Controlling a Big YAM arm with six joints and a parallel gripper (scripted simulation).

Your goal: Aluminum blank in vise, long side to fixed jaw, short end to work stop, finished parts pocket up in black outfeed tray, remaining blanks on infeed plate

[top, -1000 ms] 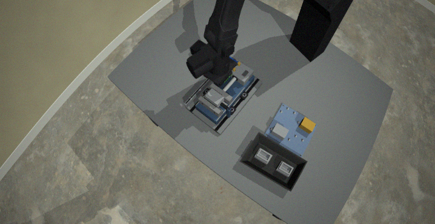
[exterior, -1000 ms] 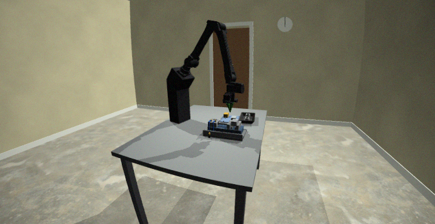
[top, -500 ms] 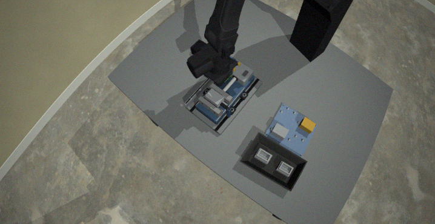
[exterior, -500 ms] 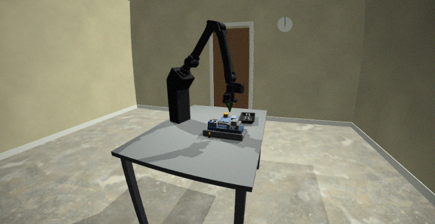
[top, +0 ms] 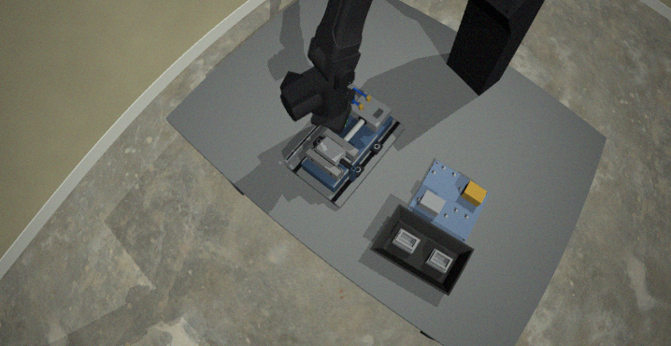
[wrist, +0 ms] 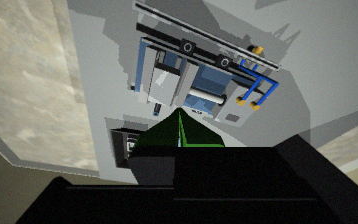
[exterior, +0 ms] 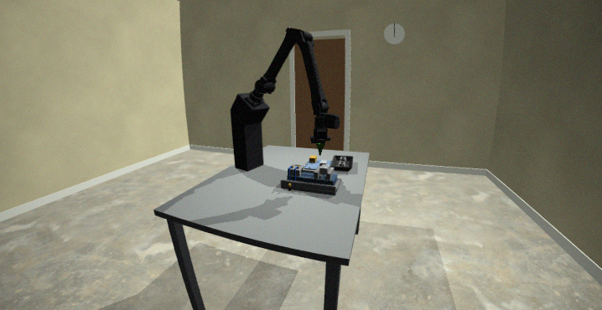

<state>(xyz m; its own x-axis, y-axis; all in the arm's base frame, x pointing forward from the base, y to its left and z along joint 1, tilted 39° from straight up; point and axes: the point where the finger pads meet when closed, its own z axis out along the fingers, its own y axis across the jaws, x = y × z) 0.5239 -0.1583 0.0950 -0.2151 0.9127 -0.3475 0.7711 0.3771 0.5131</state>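
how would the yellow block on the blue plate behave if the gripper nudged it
The yellow block looks rigid and, being brass, probably heavy for its size. Its flat faces suggest sliding rather than rolling.

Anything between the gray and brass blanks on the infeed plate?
Top view: short pins and bare blue plate lie between the gray blank and brass blank.
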